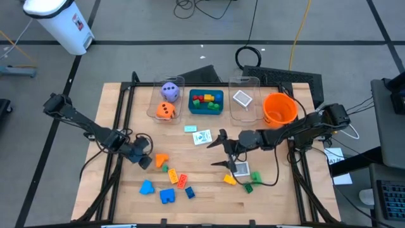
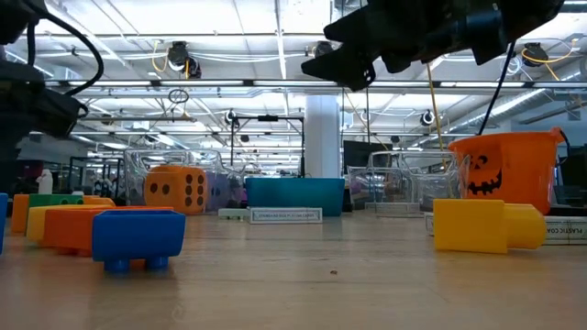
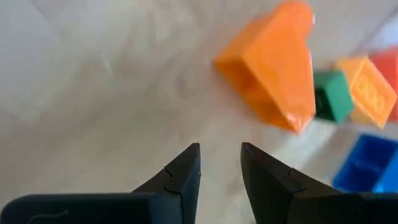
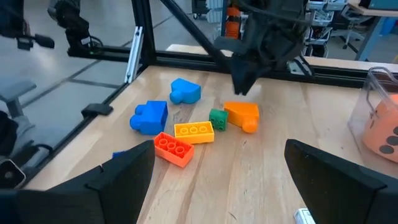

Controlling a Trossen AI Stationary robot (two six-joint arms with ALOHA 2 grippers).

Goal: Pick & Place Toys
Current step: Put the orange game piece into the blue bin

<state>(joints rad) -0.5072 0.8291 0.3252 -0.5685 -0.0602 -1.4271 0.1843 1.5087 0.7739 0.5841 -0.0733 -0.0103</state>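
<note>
On the wooden desk two dark arms are seen. The left gripper is held low just beside an orange wedge-shaped brick; its jaws are seen in the left wrist view standing narrowly apart with nothing between them. The right gripper is held above the middle of the desk, its jaws spread wide and empty, near a flat white picture card. Beside the orange wedge one small green brick, one yellow studded brick and one red-orange studded brick are laid in a row, and three blue bricks are counted nearer the front edge. By the card one yellow brick and two green bricks are seen. Two more cards lie near the middle. At the back, one clear plastic bin holds a purple dotted die and an orange dotted die; a teal tray holds several small bricks, a second clear bin one card, and an orange bucket stands beside it.
</note>
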